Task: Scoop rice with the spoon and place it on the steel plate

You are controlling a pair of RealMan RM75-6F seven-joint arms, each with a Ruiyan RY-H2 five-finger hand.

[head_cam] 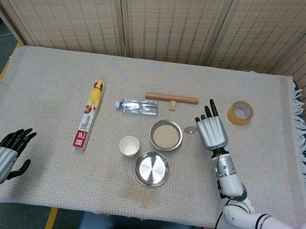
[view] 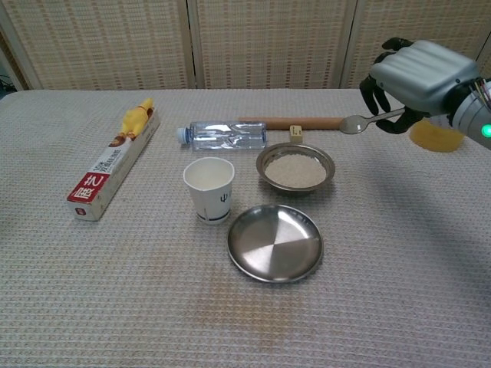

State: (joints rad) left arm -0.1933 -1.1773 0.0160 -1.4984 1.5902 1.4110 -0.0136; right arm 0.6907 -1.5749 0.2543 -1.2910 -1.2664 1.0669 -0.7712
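One woven-cloth table (head_cam: 287, 109) before reed screens (head_cam: 170, 21), right hand (head_cam: 211, 133) gripping spoon (view: 360, 122), left hand (head_cam: 5, 155) empty, fingers apart.

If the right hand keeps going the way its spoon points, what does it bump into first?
Probably the bowl of rice. The right hand holds the spoon pointing toward the robot's left, its tip just short of the bowl and above it. Kept level, it might pass over the bowl; depth is hard to judge.
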